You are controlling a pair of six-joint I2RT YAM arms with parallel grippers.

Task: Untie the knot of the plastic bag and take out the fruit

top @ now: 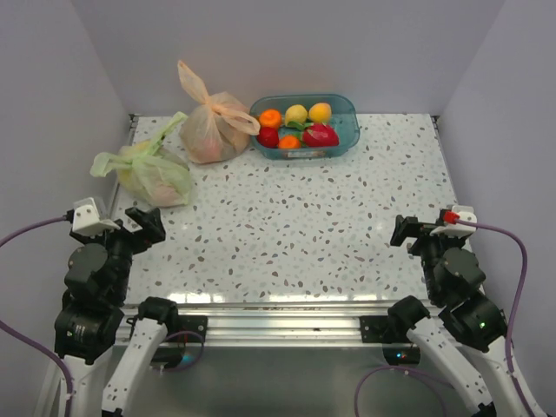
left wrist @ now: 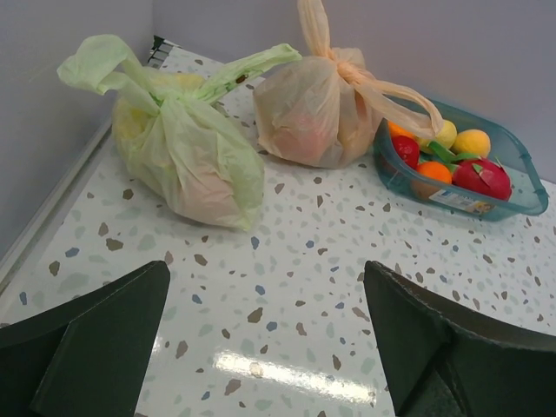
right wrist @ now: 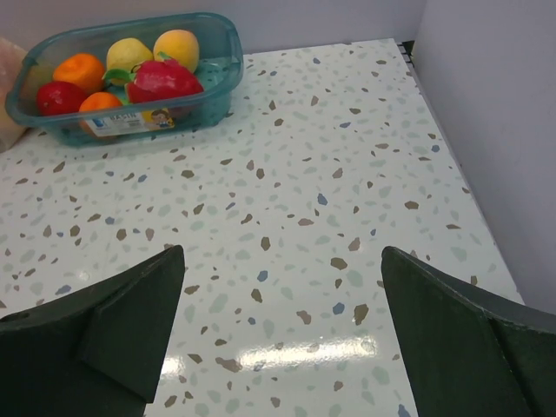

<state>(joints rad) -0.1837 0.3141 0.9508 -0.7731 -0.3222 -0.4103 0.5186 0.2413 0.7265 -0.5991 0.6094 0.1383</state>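
Thin translucent pale-green plastic bag (left wrist: 187,161) is noted far left on speckled table (top: 304,234); twisted-ear knot (left wrist: 155,94) tied, fruit (left wrist: 204,187) enclosed. Left gripper (left wrist: 265,334) is held spread, facing it, probably for approach; right gripper (right wrist: 282,326) likewise spread, well apart.

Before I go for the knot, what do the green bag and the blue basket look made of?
The plastic bag: thin translucent pale green film, crinkled, slightly glossy. The knot: same film, twisted tight. The basket: likely rigid moulded plastic, smooth, see-through teal walls holding their shape.
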